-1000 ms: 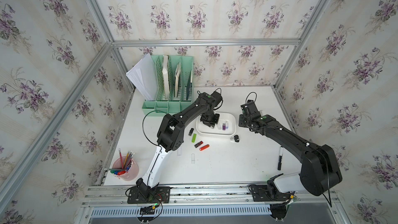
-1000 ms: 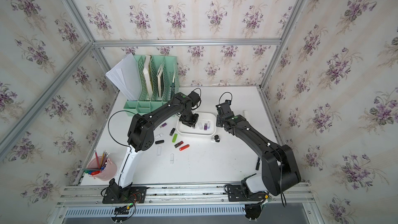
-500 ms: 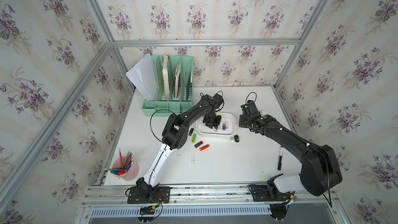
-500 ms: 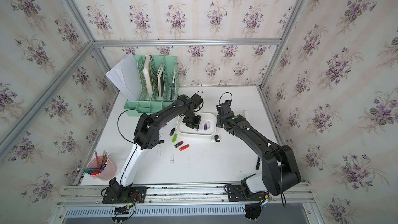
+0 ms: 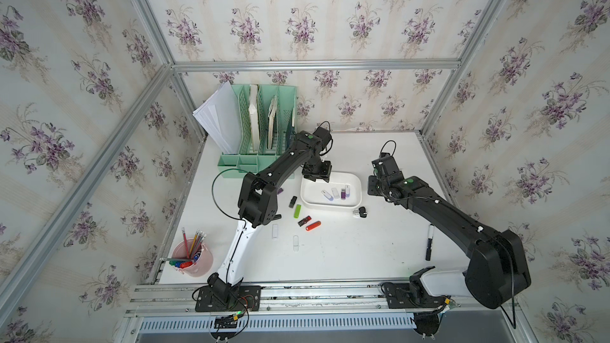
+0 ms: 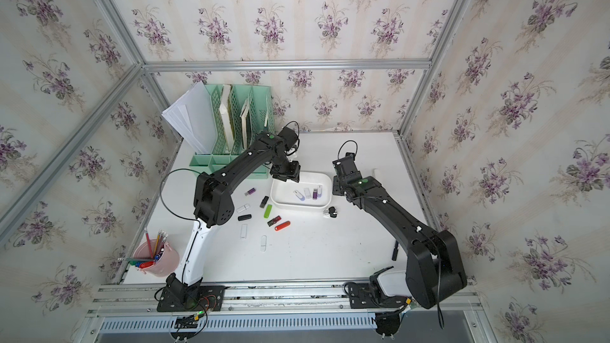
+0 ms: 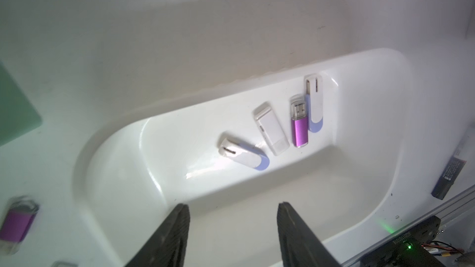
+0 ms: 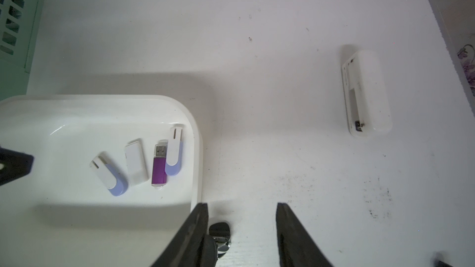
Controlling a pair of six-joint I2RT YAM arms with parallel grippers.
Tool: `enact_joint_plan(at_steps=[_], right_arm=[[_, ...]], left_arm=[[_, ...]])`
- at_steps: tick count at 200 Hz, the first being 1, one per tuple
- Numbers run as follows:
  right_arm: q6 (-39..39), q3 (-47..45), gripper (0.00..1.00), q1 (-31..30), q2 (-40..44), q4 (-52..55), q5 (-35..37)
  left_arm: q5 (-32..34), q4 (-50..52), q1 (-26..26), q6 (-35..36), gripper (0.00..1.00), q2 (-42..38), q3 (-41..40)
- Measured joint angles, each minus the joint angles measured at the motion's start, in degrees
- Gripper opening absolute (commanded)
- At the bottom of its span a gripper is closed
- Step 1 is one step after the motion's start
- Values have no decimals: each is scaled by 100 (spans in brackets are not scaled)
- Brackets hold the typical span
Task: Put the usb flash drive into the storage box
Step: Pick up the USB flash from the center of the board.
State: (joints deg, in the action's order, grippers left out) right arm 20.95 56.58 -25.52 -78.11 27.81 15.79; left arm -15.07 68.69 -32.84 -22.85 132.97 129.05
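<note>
While four usb flash drives [image 7: 299,129] lie in the storage box [image 7: 120,175], left end effector [image 7: 233,205] apart; right end effector [image 8: 242,204] apart

Bright even light — soft shadows, glare on the storage box [image 7: 205,173] floor.

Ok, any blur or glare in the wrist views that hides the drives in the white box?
Left wrist view: drives in the storage box sharp, glare streak on its floor beside them, purple drive outside it smeared. Right wrist view: crisp; shadow over part of the box, not the drives.
</note>
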Motion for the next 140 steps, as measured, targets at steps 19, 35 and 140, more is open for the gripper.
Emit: enact_joint_plan(at_steps=[19, 35, 140], right_arm=[[4, 70, 53, -258, -9, 52, -57], [46, 116, 54, -540, -70, 57, -83], [330, 391, 55, -1180, -262, 166, -166]], left_arm=[[116, 48, 177, 39, 68, -789, -778], [190, -157, 492, 144, 71, -1714, -1915], [949, -1661, 1370, 1054, 76, -2516, -4789]])
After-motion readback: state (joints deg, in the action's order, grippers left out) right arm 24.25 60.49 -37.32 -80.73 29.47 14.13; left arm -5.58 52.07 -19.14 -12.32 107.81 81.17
